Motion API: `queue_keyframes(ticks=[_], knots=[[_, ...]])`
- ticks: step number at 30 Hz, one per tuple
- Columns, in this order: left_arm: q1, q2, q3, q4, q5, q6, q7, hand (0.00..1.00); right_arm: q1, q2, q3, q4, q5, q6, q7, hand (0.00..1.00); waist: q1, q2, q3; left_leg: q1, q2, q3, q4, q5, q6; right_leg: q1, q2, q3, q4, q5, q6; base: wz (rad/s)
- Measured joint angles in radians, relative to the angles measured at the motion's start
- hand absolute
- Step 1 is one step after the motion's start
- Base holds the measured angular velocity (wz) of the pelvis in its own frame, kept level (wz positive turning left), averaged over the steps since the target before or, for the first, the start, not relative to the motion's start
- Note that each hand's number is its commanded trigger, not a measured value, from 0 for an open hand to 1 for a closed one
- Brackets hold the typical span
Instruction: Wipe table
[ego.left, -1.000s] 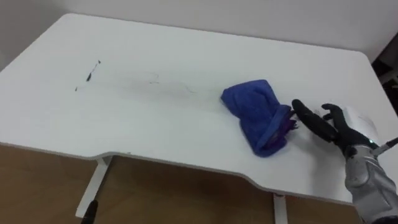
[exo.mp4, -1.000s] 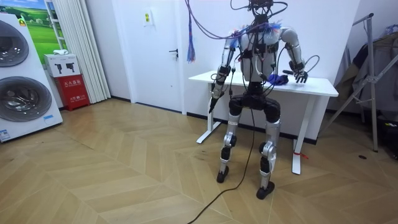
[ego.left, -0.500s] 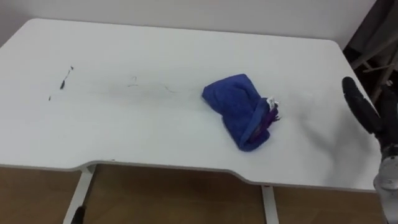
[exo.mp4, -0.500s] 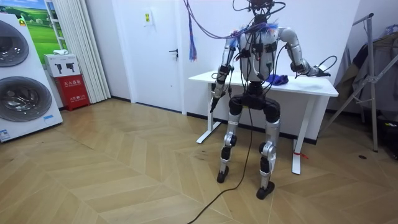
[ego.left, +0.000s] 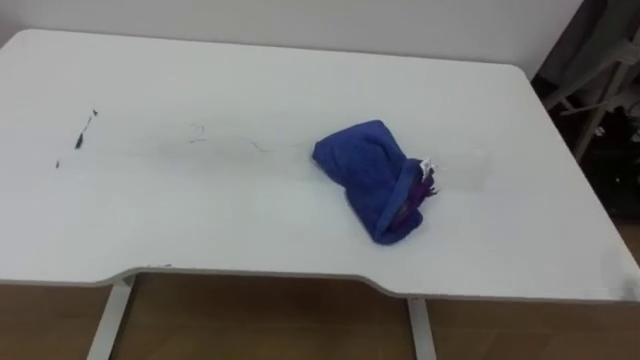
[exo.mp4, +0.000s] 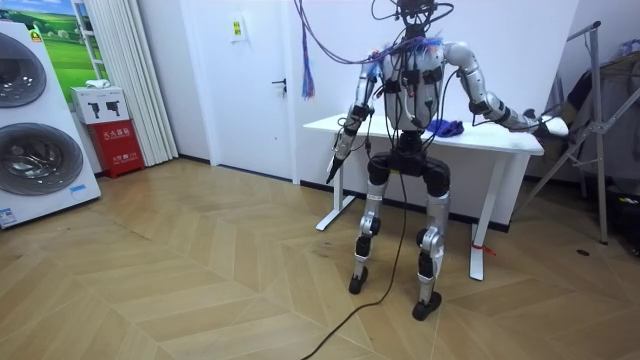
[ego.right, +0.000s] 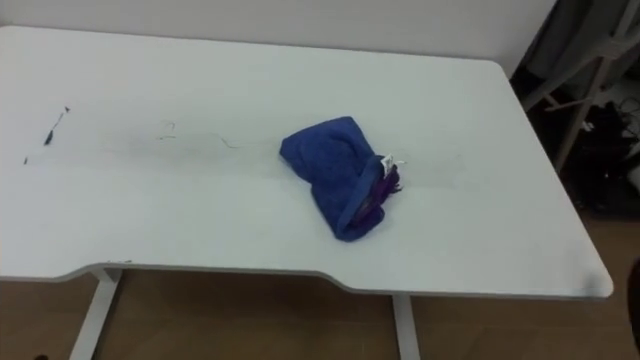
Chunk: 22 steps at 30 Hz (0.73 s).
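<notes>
A crumpled blue cloth (ego.left: 372, 178) with a purple edge lies right of centre on the white table (ego.left: 250, 220), and nothing touches it. A black marker stroke (ego.left: 78, 133) and fainter smears (ego.left: 200, 133) sit on the left half of the tabletop. In the room view I stand at the table (exo.mp4: 500, 135) with the cloth (exo.mp4: 445, 126) in front of me. My right hand (exo.mp4: 553, 127) is stretched out past the table's right end, well away from the cloth. My left hand (exo.mp4: 333, 167) hangs at my side with straight fingers, holding nothing.
A metal rack (ego.left: 590, 80) stands just beyond the table's right end, near my outstretched right arm. Washing machines (exo.mp4: 30, 120) and a red box (exo.mp4: 118, 145) stand at the room view's left, a door (exo.mp4: 255, 80) to the left of the table. Wooden floor lies around me.
My right hand has drawn away from the cloth, swinging out to the right past the table's end. The eye view has shifted right. The cloth has not moved.
</notes>
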Motion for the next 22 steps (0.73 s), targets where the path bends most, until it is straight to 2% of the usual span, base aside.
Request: queue_keyframes(ticks=[6,7,8,10,12,15,16,17,20,22], knots=[[0.000,-0.001,-0.001,0.005,0.000,0.005,0.002,0.00,0.067,0.023,0.006,0.137,0.110,0.024,0.015,0.00,-0.001,-0.003,-0.0001,-0.005,0.001,0.002,0.026,-0.017,0.001,0.003,-0.001,0.004,-0.002,-0.002,0.004,-0.01],[-0.002,-0.001,-0.001,0.005,0.001,0.005,0.002,0.00,0.083,0.033,0.006,0.142,0.133,0.024,0.016,0.00,0.000,0.004,0.0011,-0.004,0.001,0.002,0.028,-0.020,0.001,0.003,0.000,0.005,-0.004,-0.003,0.004,0.00],[-0.005,-0.001,-0.002,0.012,0.003,0.005,0.002,0.00,0.096,0.049,0.008,0.143,0.140,0.023,0.019,0.00,0.000,0.002,-0.0034,-0.003,0.001,0.002,0.030,-0.022,0.001,0.005,0.000,0.004,-0.005,-0.003,0.005,0.00],[-0.018,-0.001,-0.003,0.048,0.012,0.006,0.003,0.00,0.111,0.072,0.021,0.159,0.133,0.023,0.038,0.00,0.000,0.004,-0.0055,-0.002,0.001,0.002,0.033,-0.026,0.002,0.013,0.000,0.005,-0.005,-0.003,0.005,0.00],[-0.030,-0.001,-0.010,0.075,0.022,0.008,0.002,0.00,0.111,0.096,0.056,0.194,0.131,0.031,0.058,0.00,0.001,0.011,-0.0073,0.004,0.001,0.002,0.034,-0.027,0.002,0.018,0.000,0.005,-0.004,-0.003,0.006,0.00],[-0.031,-0.004,-0.033,0.086,0.048,0.024,0.005,0.00,0.118,0.129,0.113,0.207,0.127,0.067,0.094,0.00,0.003,0.021,-0.0056,0.013,0.002,0.003,0.031,-0.032,0.003,0.027,0.000,0.003,-0.002,-0.002,0.007,-0.01],[-0.032,-0.003,-0.055,0.099,0.047,0.024,0.012,0.00,0.123,0.135,0.163,0.207,0.099,0.077,0.103,0.00,0.007,0.028,-0.0035,0.012,0.002,0.005,0.032,-0.036,0.003,0.026,0.000,0.001,-0.002,-0.002,0.007,-0.05],[-0.032,-0.001,-0.083,0.118,0.046,0.025,0.018,0.00,0.126,0.141,0.213,0.207,0.090,0.080,0.111,0.00,0.006,0.037,-0.0041,0.013,0.003,0.006,0.033,-0.038,0.003,0.027,0.000,-0.002,-0.002,-0.002,0.008,-0.05],[-0.040,-0.007,-0.132,0.174,0.047,0.026,0.022,0.00,0.123,0.164,0.287,0.207,0.042,0.080,0.136,0.00,0.006,0.057,-0.0038,0.014,0.003,0.006,0.032,-0.038,0.003,0.026,0.000,-0.002,-0.002,-0.002,0.008,0.00],[-0.043,-0.012,-0.138,0.199,0.047,0.026,0.024,0.00,0.109,0.173,0.312,0.206,0.011,0.080,0.158,0.00,0.008,0.065,-0.0033,0.014,0.003,0.006,0.032,-0.038,0.003,0.027,0.000,-0.002,-0.002,-0.002,0.008,0.00]])
